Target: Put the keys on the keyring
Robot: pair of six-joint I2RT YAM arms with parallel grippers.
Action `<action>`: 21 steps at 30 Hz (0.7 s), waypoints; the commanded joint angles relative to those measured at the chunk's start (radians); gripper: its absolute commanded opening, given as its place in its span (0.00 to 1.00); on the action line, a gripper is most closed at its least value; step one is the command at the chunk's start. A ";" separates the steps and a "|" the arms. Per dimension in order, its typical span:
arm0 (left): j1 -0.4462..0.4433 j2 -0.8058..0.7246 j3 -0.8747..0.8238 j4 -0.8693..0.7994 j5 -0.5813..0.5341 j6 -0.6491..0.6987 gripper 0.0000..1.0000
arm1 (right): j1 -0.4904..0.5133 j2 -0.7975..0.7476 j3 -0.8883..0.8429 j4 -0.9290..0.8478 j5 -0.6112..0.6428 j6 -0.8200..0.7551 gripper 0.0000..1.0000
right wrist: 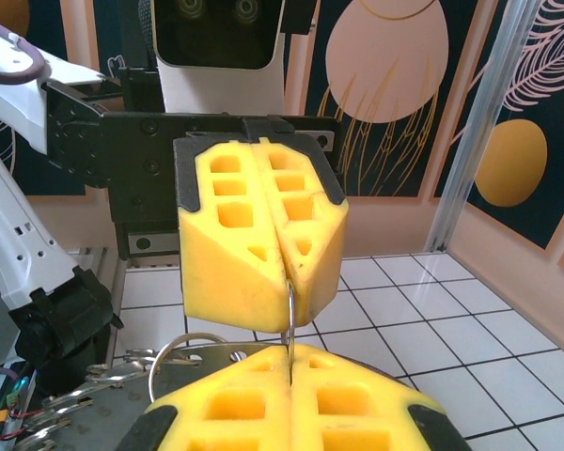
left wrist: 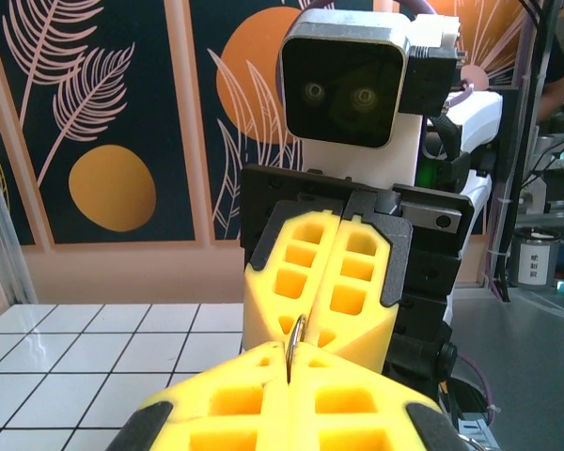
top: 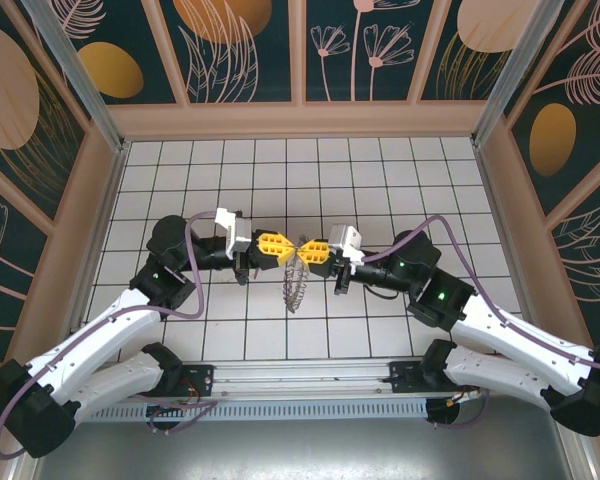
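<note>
Though thin edge-on, grey keyring [top: 296, 280] with wire-loop fringe.

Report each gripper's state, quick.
Left gripper: closed, pinching what looks like the keyring by its thin rim wire.
Right gripper: closed on the same wire.

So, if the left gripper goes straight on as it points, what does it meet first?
Probably the right gripper: its yellow fingers face the left gripper tip to tip, a thin metal loop pinched between.
</note>
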 commanded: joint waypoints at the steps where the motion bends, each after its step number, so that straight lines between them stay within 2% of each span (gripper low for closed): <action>1: -0.003 0.005 0.040 -0.071 0.009 0.044 0.00 | -0.009 0.005 0.056 0.025 0.052 -0.009 0.00; 3: -0.004 0.009 0.057 -0.140 -0.014 0.083 0.00 | -0.015 0.007 0.074 -0.010 0.067 -0.017 0.00; 6: -0.004 0.012 0.086 -0.266 -0.079 0.159 0.14 | -0.022 0.028 0.127 -0.106 0.095 -0.033 0.00; 8: -0.004 0.011 0.108 -0.343 -0.125 0.205 0.20 | -0.022 0.041 0.158 -0.168 0.117 -0.048 0.00; 16: -0.004 0.013 0.206 -0.566 -0.308 0.353 0.22 | -0.021 0.107 0.266 -0.354 0.170 -0.078 0.00; 21: -0.003 0.032 0.287 -0.685 -0.357 0.440 0.23 | -0.019 0.173 0.340 -0.476 0.199 -0.085 0.00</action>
